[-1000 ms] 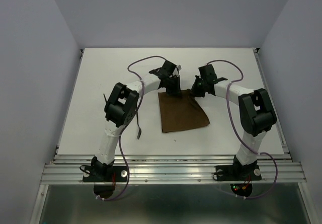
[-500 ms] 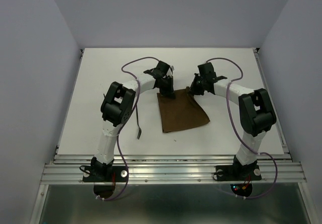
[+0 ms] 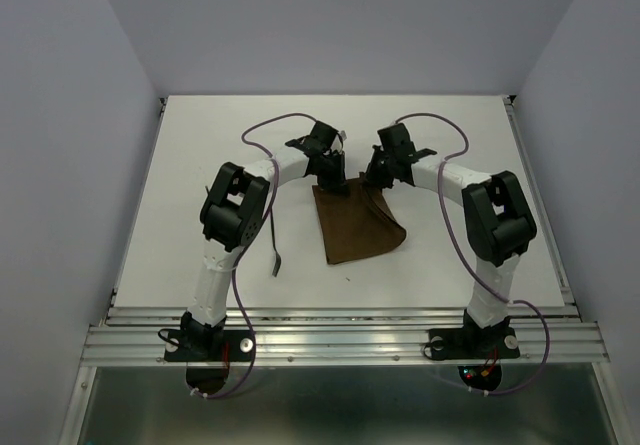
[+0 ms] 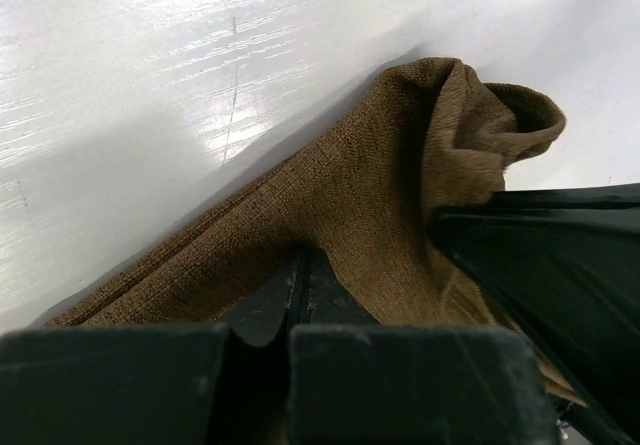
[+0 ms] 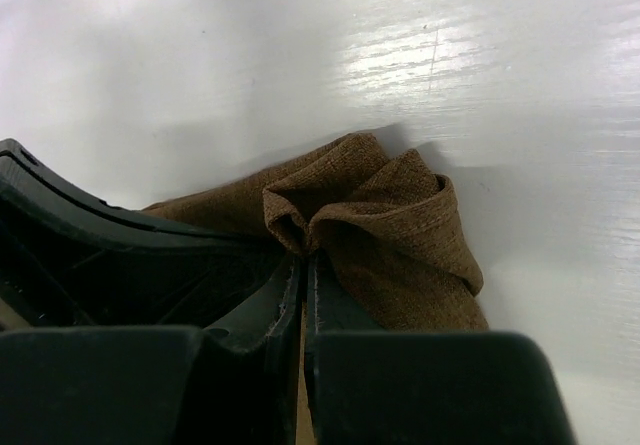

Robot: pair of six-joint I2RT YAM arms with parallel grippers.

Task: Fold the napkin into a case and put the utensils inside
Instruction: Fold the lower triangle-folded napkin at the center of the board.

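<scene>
The dark brown napkin (image 3: 352, 227) lies mid-table, its far edge lifted and bunched. My left gripper (image 3: 335, 184) is shut on the far edge near its middle, with cloth (image 4: 380, 175) pinched at the fingertips (image 4: 300, 257). My right gripper (image 3: 379, 179) is shut on the far right corner, where the napkin (image 5: 400, 235) puckers around the closed tips (image 5: 305, 257). The two grippers sit close together, almost touching. One thin dark utensil (image 3: 275, 251) lies on the table left of the napkin, beside the left arm. No folded case is visible.
The white table (image 3: 180, 185) has a raised rail along the near edge (image 3: 340, 315). Purple cables loop above both wrists. Grey walls stand on both sides.
My right gripper has moved left toward the left gripper, carrying the napkin's right corner and folding the right edge inward. The left gripper shifted slightly left and back.
</scene>
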